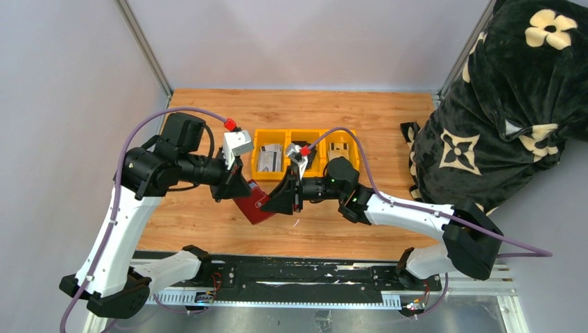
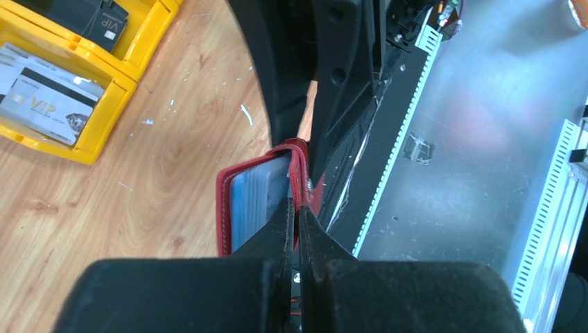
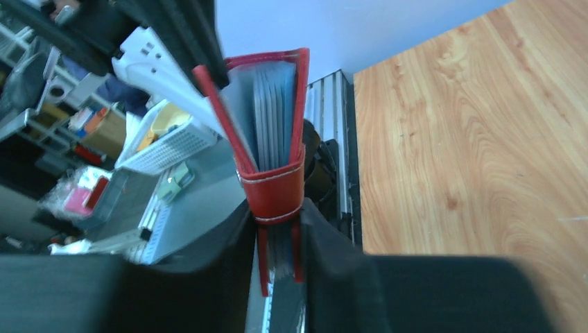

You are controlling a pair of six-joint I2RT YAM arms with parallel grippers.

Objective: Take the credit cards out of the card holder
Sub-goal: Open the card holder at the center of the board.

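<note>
The maroon card holder (image 1: 255, 205) hangs in the air between my two grippers, above the near part of the wooden table. My left gripper (image 1: 243, 189) is shut on one thin red cover flap; in the left wrist view (image 2: 297, 205) its fingers pinch the flap (image 2: 299, 163). My right gripper (image 1: 279, 200) is shut on the holder's strap side. The holder is spread open, showing grey-blue inner leaves (image 3: 272, 114). I cannot tell whether cards sit in them. Grey-white credit cards (image 1: 270, 158) lie in the yellow tray, one marked VIP (image 2: 45, 111).
A yellow three-compartment tray (image 1: 305, 133) stands behind the grippers, with a dark card (image 2: 83, 14) in the middle bin and a tan card (image 1: 339, 148) in the right one. A black floral cloth bundle (image 1: 499, 104) fills the right side. The black rail (image 1: 305, 281) runs along the near edge.
</note>
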